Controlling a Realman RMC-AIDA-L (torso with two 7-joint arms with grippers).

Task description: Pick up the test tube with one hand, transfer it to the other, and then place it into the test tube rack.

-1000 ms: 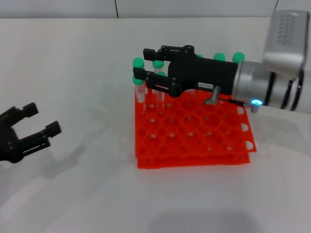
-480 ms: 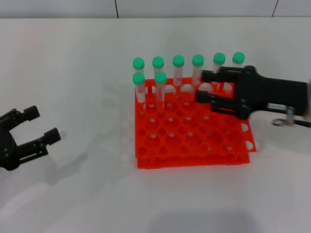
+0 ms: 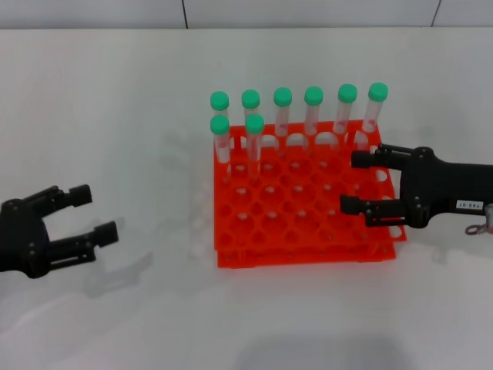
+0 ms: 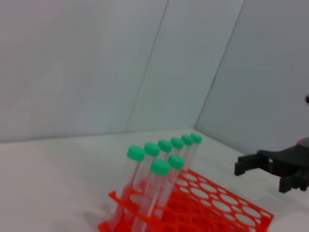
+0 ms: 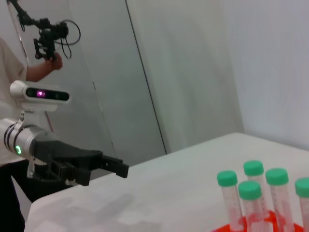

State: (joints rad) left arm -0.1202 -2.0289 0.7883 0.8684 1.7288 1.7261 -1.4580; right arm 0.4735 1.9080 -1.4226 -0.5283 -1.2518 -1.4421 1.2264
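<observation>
The orange-red test tube rack point(image 3: 304, 247) stands mid-table. Several green-capped test tubes stand upright in it: a back row point(image 3: 313, 116) and two in the second row at its left point(image 3: 254, 142). I cannot tell the task's tube from the others. My right gripper point(image 3: 353, 182), with the white label, is open and empty, low over the rack's right side and apart from the tubes. My left gripper point(image 3: 94, 211) is open and empty above the table, far left of the rack. The left wrist view shows the tubes point(image 4: 159, 169) and the right gripper point(image 4: 263, 175).
The white table point(image 3: 115, 116) spreads around the rack. In the right wrist view the left gripper point(image 5: 111, 163) shows far off, with a person holding a camera rig point(image 5: 46, 36) behind it.
My right gripper has drawn back to the right, from the tubes at the rack's back left to its right side, open and empty. My left gripper has shifted slightly right.
</observation>
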